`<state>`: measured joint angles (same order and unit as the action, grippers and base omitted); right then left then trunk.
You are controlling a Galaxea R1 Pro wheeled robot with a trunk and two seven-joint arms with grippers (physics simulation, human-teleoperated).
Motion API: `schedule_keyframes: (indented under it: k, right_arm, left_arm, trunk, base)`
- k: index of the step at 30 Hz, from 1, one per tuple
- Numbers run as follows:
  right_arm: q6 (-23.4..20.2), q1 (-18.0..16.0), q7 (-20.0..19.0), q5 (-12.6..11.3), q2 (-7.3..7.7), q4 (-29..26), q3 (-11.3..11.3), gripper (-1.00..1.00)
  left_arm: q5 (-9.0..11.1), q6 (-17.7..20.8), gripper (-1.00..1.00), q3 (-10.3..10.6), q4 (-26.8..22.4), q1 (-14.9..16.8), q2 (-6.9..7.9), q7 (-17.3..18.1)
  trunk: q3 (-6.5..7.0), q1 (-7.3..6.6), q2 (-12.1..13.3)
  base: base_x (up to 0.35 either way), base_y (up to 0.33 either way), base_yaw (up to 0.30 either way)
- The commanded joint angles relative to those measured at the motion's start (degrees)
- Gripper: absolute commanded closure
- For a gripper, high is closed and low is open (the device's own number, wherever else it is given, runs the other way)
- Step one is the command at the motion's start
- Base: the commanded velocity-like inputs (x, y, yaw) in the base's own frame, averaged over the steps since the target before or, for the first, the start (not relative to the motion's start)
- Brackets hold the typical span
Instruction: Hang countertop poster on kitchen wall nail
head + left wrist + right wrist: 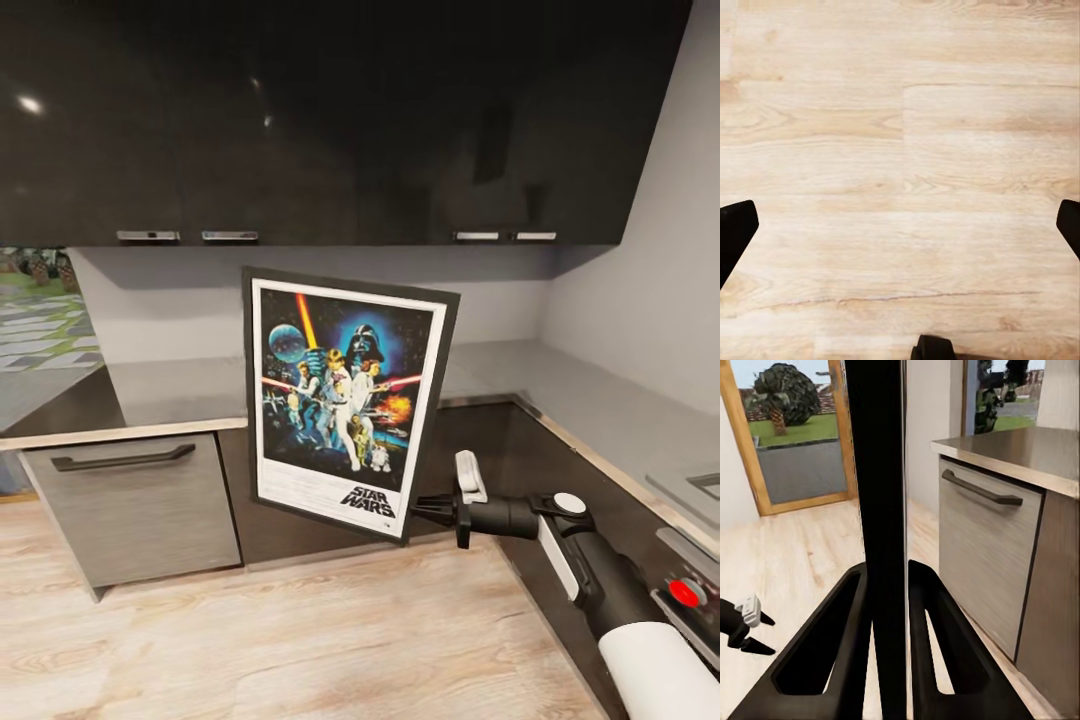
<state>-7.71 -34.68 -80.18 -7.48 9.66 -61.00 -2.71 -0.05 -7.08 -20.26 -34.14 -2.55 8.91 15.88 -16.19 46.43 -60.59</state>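
Note:
The poster [345,400], black-framed with Star Wars artwork, hangs upright and slightly tilted in front of the grey kitchen countertop [180,385]. My right gripper [425,507] is shut on its lower right edge. In the right wrist view the poster [885,472] runs edge-on between the two fingers [840,630]. My left gripper [900,225] is open over bare wooden floor, with dark fingertips [735,232] at both sides. It also appears low beside the floor in the right wrist view, as the left gripper [766,633]. The wall nails are out of view.
Glossy black upper cabinets [300,120] hang above the counter. A grey drawer front with a dark handle [130,500] stands at the left, and a sink edge [700,490] at the right. Light wooden floor [300,640] lies in front. A glazed door [795,435] opens onto a garden.

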Motion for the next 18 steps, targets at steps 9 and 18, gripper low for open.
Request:
schedule_keyframes:
  k: [9, 18]
  right_arm:
    - [-0.9, 0.0, -0.2, -0.6, 2.71, 0.0, -0.1, 1.00]
    - [-0.9, 0.0, -0.2, -0.8, 2.81, -0.2, -0.2, 1.00]
  left_arm:
    - [0.0, 0.0, -1.00, -0.2, 0.0, 0.0, -0.03, 0.4]
    - [0.0, 0.0, -1.00, -0.2, 0.0, 0.0, -0.03, 0.4]
  trunk:
    - [1.56, -1.98, 3.6]
    - [3.18, -3.95, 7.2]
  base:
    - [0.000, 0.000, 0.000]
    - [0.000, 0.000, 0.000]
